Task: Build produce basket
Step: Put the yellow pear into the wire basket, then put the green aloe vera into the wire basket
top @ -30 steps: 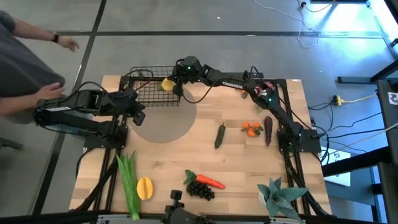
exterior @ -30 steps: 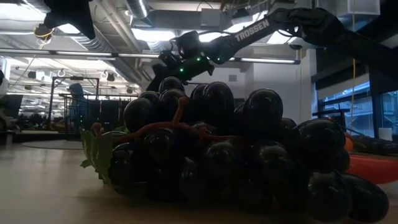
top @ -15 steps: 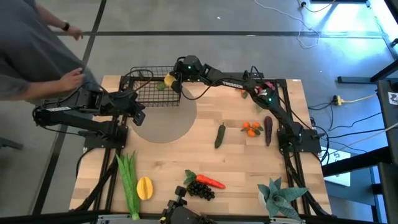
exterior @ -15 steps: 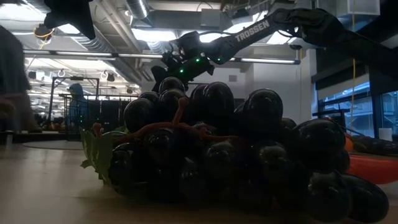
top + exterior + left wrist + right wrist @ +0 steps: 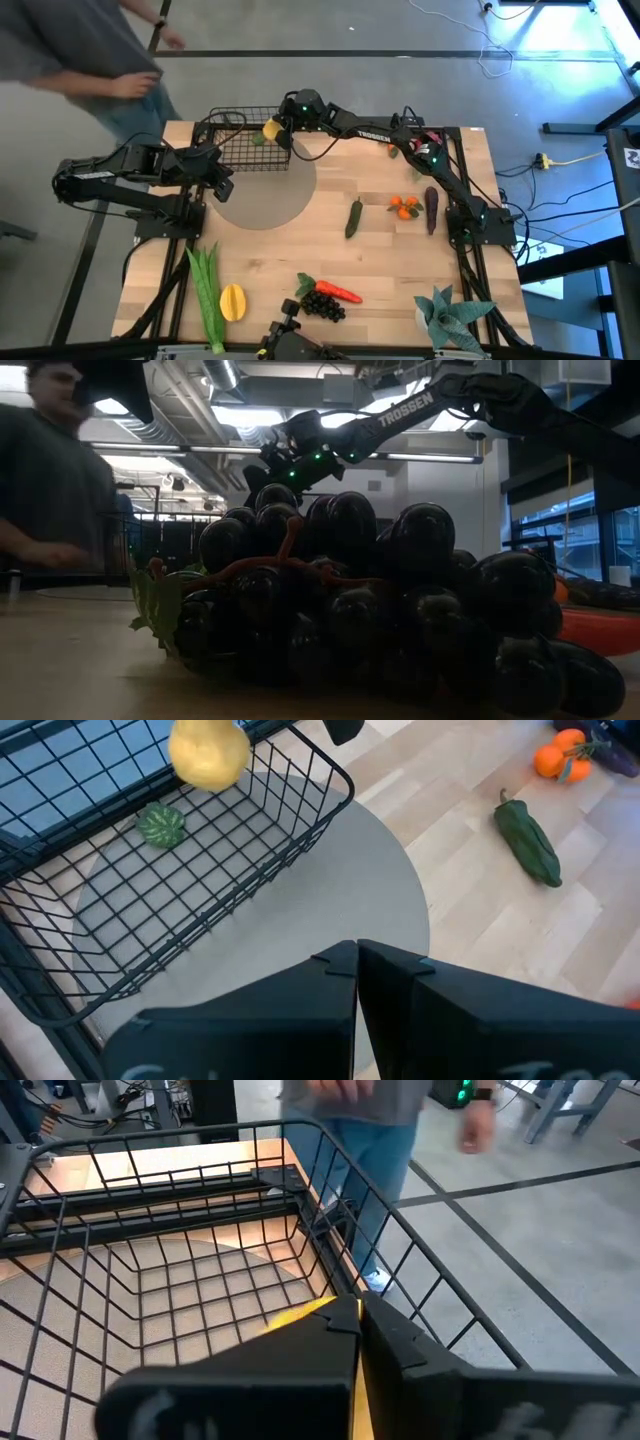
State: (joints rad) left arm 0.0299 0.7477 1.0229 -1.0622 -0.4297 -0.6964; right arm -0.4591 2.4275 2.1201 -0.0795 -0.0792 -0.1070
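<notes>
The black wire basket (image 5: 247, 140) stands at the far left, partly on a grey round mat (image 5: 268, 200). A small green piece of produce (image 5: 160, 824) lies on its floor. My right gripper (image 5: 282, 133) reaches in from the right and is shut on a yellow fruit (image 5: 270, 129) above the basket's right side. My left gripper (image 5: 226, 186) hangs shut and empty just in front of the basket. On the table lie a leek (image 5: 205, 292), a second yellow fruit (image 5: 232, 301), grapes (image 5: 322, 304), a carrot (image 5: 340, 293), a green chili pepper (image 5: 354, 218), tangerines (image 5: 404, 207) and an eggplant (image 5: 431, 210). My right gripper pinches the yellow fruit's near edge (image 5: 300, 1318) between its two fingertips. The fingers come from the table's right, slanting a little downward. Most of the fruit (image 5: 208, 750) sticks out beyond the fingertips and hangs clear above the basket's rim.
A blue-green spiky plant (image 5: 450, 315) stands at the near right corner. A person (image 5: 90, 50) moves just beyond the table's far left corner, near the basket. Bare wood lies in the table's middle. In the low view the grapes (image 5: 340, 590) block most of the table.
My right gripper has turned slightly at the wrist, and the yellow fruit has shifted a little toward the far edge while staying over the basket. The person beyond the far left corner has moved away from my left arm and along the far side.
</notes>
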